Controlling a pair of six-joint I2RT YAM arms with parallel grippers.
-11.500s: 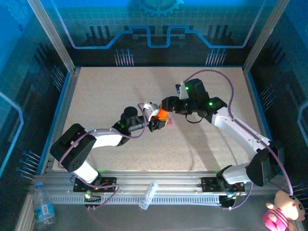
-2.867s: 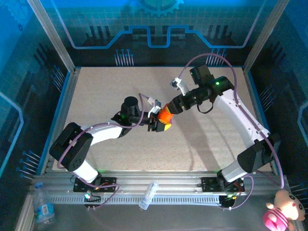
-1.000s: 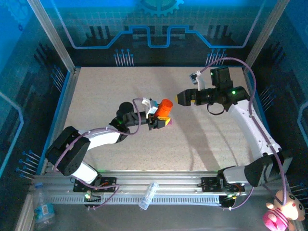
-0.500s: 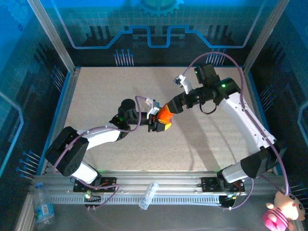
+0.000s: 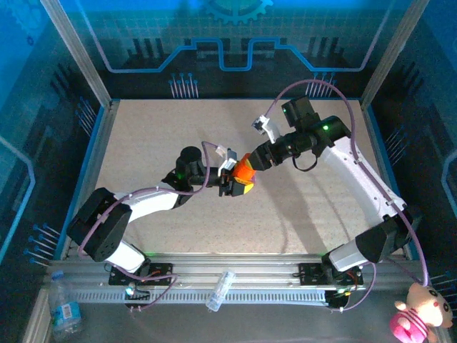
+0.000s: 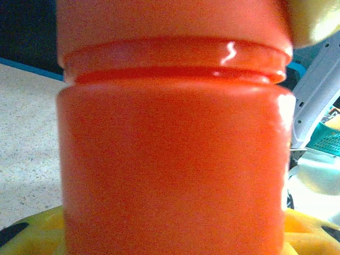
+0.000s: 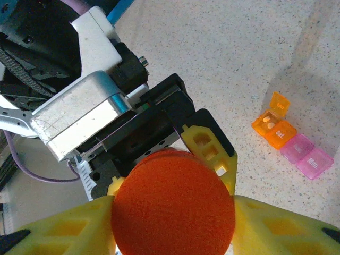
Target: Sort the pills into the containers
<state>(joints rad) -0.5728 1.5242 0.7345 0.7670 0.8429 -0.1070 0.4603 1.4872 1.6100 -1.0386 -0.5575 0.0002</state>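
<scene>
Seen from above, a small clear bottle (image 5: 220, 289) is being shown lying on the near rail between the two arm bases, and a pink plush toy (image 5: 416, 314) is being shown at the near right corner.

Further in, over the middle of the speckled table (image 5: 157, 136), an orange bottle (image 5: 243, 171) is being held between the two arms. Its body is being clamped by the left gripper (image 5: 230, 180), which is reaching in from the left. In the left wrist view the bottle's wall and neck ridge are being pressed up close to the lens, with yellow finger pads (image 6: 32, 234) being glimpsed at the lower edge.

The bottle's top is being closed on from the right by the right gripper (image 5: 251, 161). In the right wrist view the round orange cap (image 7: 172, 202) is being flanked on both sides by the yellow fingers (image 7: 58, 234), with the jaws still closing on it.

Beyond the bottle in that same view, the containers (image 7: 289, 141) are being shown resting on the table, apart from both grippers. They form a short strip of joined boxes, orange at one end and pink at the other, and the lid of the end orange box is being held raised.
</scene>
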